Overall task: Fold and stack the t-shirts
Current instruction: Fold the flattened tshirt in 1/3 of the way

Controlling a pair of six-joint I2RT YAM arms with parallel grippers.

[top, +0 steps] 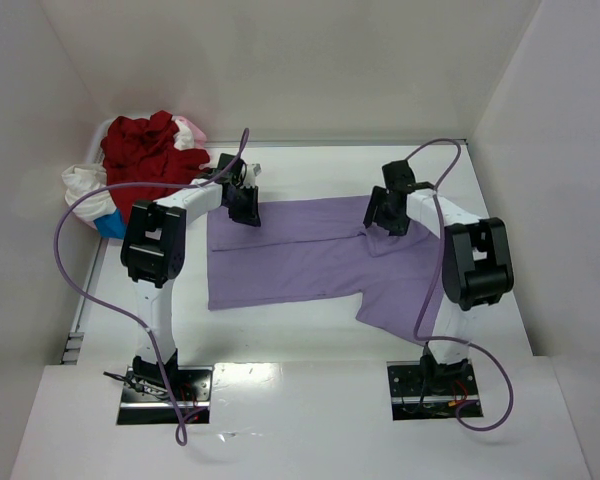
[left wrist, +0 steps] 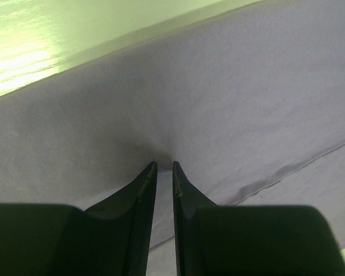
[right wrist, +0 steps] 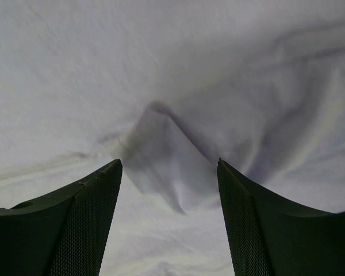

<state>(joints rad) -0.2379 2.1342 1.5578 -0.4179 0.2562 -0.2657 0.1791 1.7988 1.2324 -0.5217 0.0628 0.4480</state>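
Note:
A lavender-purple t-shirt (top: 300,255) lies spread across the table, one sleeve hanging toward the front right. My left gripper (top: 245,210) sits at its far left edge. In the left wrist view this gripper (left wrist: 164,167) is nearly shut over the lavender cloth (left wrist: 218,86), which lies flat at the tips. My right gripper (top: 385,222) is over the shirt's far right part. In the right wrist view it (right wrist: 169,164) stands open above a raised crease of the lavender cloth (right wrist: 167,132). A red t-shirt (top: 145,160), a white one (top: 85,185) and a pale pink one (top: 190,130) lie heaped at the back left.
A bit of blue (top: 110,225) shows under the heap. White walls (top: 540,120) close in the table at the back and on both sides. Purple cables (top: 75,270) loop off both arms.

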